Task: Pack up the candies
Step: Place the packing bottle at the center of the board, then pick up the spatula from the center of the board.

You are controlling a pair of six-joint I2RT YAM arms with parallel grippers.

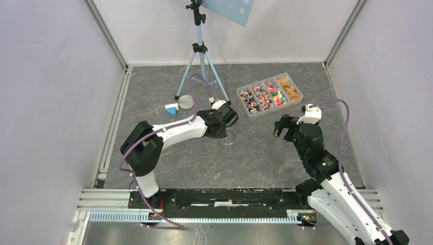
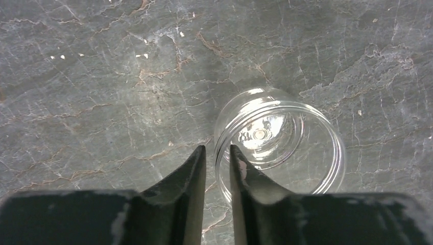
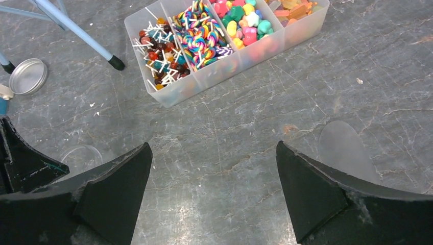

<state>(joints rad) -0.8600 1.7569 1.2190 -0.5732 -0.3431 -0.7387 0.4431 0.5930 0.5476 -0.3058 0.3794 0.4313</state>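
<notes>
The candies [image 3: 201, 35] look light, hard and slippery: pinch one across its middle. The right pincer [image 3: 212, 145] is spread, empty; the left pincer [image 2: 217, 148] is barely parted astride the jar [image 2: 334, 148] rim.

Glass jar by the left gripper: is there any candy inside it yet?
Nothing is inside the glass jar; through it you see only its clear bottom and the grey table. The left gripper covers part of its near rim.

Clear glossy jar [image 2: 278, 148], translucent plastic tray [image 3: 204, 81] of shiny candies [image 3: 201, 35], dull metal lid [image 3: 28, 76], matt veined tabletop [image 3: 245, 132].
</notes>
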